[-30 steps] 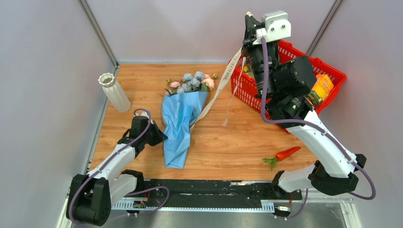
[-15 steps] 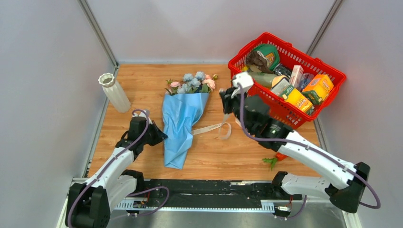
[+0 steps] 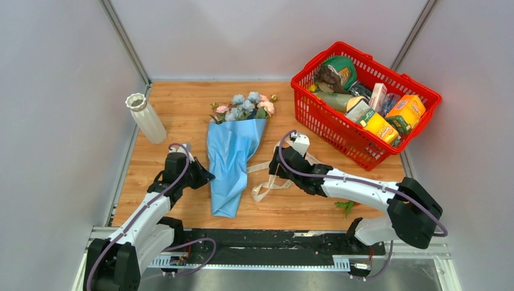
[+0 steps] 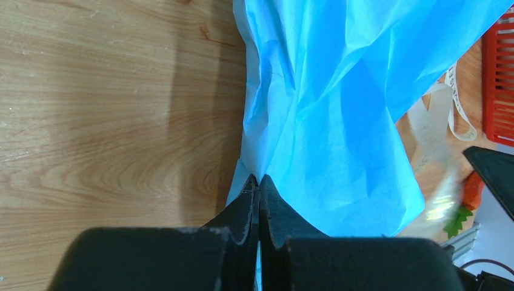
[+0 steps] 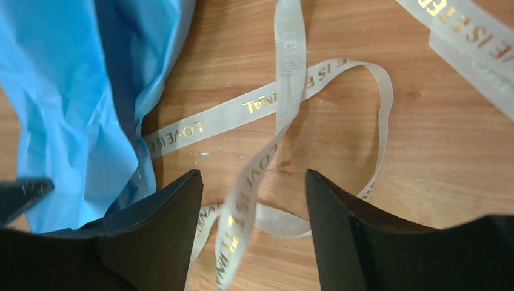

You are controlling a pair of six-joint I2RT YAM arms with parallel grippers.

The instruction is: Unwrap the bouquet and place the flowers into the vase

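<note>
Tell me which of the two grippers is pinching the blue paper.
The left gripper: its jaws are closed on the edge of the blue paper. The right gripper stands open over the loose cream ribbon.

My left claw [image 3: 205, 176] meets the left edge of the blue paper cone [image 3: 225, 176], its fingers pressed together. The bouquet [image 3: 233, 139] lies flat on the wooden table [image 3: 182, 97], with the flowers [image 3: 245, 106] pointing to the far side. My right claw [image 3: 274, 162] is low over the cream ribbon [image 3: 262, 189], which lies in loose loops just right of the cone. The white ribbed vase [image 3: 145, 118] stands near the far left corner, well apart. A red basket [image 3: 330, 127] of groceries [image 3: 370, 118] sits at the far right.
</note>
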